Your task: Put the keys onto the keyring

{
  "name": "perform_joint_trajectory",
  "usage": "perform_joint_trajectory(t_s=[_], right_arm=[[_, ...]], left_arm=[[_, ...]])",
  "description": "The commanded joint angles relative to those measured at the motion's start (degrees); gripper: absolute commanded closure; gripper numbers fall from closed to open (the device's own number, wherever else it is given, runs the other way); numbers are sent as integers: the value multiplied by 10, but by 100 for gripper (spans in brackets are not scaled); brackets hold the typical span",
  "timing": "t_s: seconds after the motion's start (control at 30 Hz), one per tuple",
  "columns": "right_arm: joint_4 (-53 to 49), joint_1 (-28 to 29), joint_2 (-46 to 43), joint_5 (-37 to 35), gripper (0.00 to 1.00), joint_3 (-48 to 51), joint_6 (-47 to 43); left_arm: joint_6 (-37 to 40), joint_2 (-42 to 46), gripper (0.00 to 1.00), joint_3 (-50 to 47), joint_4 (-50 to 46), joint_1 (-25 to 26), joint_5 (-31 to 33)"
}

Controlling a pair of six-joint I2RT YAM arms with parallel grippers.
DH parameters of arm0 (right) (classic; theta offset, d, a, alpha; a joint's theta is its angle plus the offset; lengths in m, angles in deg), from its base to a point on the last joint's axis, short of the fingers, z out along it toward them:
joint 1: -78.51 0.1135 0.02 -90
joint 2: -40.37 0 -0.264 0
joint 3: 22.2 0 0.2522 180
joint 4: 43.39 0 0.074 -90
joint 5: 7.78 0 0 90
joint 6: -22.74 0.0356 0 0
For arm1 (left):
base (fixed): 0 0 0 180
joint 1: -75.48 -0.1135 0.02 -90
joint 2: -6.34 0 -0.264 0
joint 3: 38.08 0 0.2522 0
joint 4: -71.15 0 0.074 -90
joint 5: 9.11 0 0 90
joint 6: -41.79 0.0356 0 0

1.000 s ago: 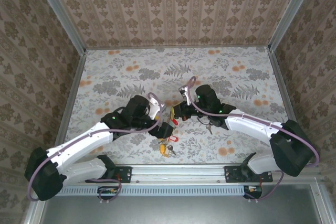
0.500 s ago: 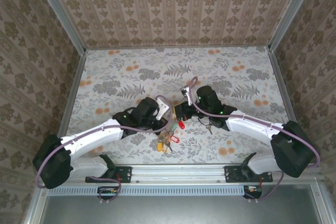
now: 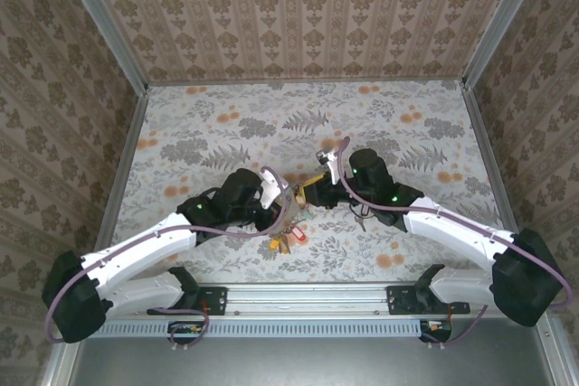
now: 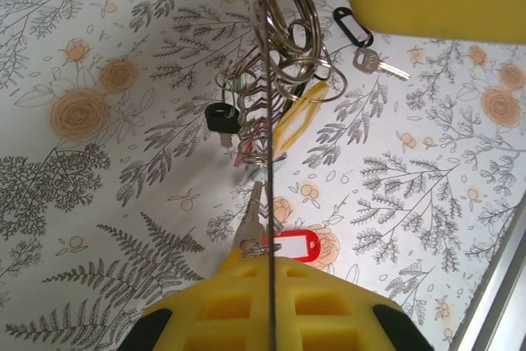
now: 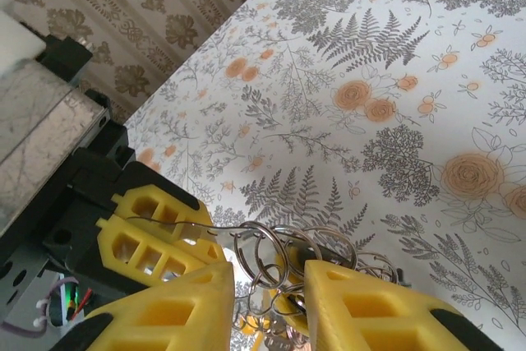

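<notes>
The keyring (image 4: 268, 121) is a thin wire loop seen edge-on, hanging over the table between the two grippers. My left gripper (image 4: 269, 259) is shut on its lower end. Several small split rings (image 4: 288, 30) and keys hang from it: a black-headed key (image 4: 219, 117), a yellow tag (image 4: 297, 114), a silver key (image 4: 251, 221) and a red tag (image 4: 297, 246). My right gripper (image 5: 267, 285) stands open with the rings (image 5: 275, 256) in the gap between its fingers. From above, the left gripper (image 3: 276, 203) and right gripper (image 3: 306, 194) face each other, the red tag (image 3: 288, 240) below them.
A loose silver key (image 4: 374, 62) with a black loop tag (image 4: 352, 26) lies on the flowered table beyond the bunch, beside the right arm (image 3: 360, 217). Patterned walls stand at the back and both sides, and a metal rail (image 3: 308, 294) runs along the near edge.
The left gripper has shut on the keyring and drawn back slightly left. The right gripper has opened its jaws and shifted right and back. The hanging bunch moved with the left gripper.
</notes>
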Motion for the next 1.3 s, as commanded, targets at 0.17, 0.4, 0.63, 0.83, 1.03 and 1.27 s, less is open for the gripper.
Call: perform_joint_trajectory(t_s=[0.17, 0.4, 0.63, 0.83, 1.03, 1.27], right_arm=[[-17, -2, -6, 53, 71, 10, -43], [10, -1, -6, 95, 71, 7, -51], [11, 2, 10, 125, 78, -14, -59], [17, 5, 4, 129, 84, -20, -57], [-2, 2, -4, 105, 80, -33, -63], [-9, -1, 4, 95, 85, -41, -64]], left_arm=[[25, 23, 100, 26, -5, 0, -39], [26, 20, 100, 28, -7, -1, -51], [25, 17, 100, 28, -6, 0, -56], [25, 18, 100, 27, -6, -1, -57], [27, 18, 100, 29, -6, -2, -60], [27, 21, 100, 29, -9, -2, -58]])
